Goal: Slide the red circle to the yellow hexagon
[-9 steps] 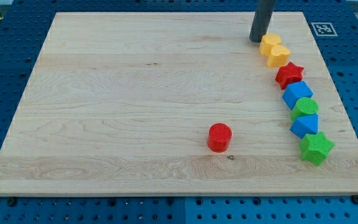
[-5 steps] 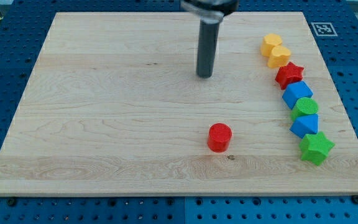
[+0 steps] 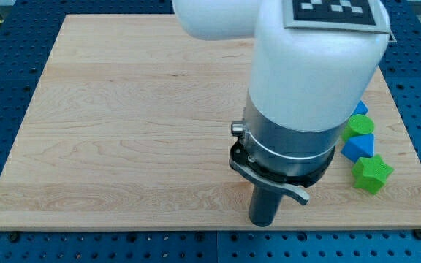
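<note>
My arm's white and grey body fills the middle and right of the camera view. The dark rod comes down from it, and my tip [image 3: 262,222] rests on the wooden board [image 3: 123,131] near the view's bottom edge. The red circle and the yellow hexagon are hidden behind the arm. Earlier the red circle lay just above where my tip now stands, so the tip is at the view's bottom side of that spot.
At the view's right, a green round block [image 3: 359,126], a blue block [image 3: 359,146] and a green star [image 3: 372,174] show in a column. A corner of another blue block [image 3: 359,108] peeks out above them. The other blocks are hidden.
The rod has moved from the upper middle of the board down towards the view's bottom edge, and the arm now covers the red circle and the upper blocks.
</note>
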Controlling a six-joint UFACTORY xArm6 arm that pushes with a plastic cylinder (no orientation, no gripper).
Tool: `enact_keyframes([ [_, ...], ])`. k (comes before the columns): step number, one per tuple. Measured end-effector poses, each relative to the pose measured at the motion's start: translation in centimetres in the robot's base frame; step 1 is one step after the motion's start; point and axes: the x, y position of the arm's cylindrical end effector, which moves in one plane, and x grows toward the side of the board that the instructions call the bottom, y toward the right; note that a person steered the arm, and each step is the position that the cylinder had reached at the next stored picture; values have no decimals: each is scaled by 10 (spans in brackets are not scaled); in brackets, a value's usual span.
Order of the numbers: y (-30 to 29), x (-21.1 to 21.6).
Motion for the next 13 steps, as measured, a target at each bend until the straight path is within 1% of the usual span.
enact_keyframes([
  [1, 4, -8],
  [3, 9, -45],
  [5, 9, -70],
  [8, -6, -86],
  [10, -6, -126],
  [13, -6, -206],
])
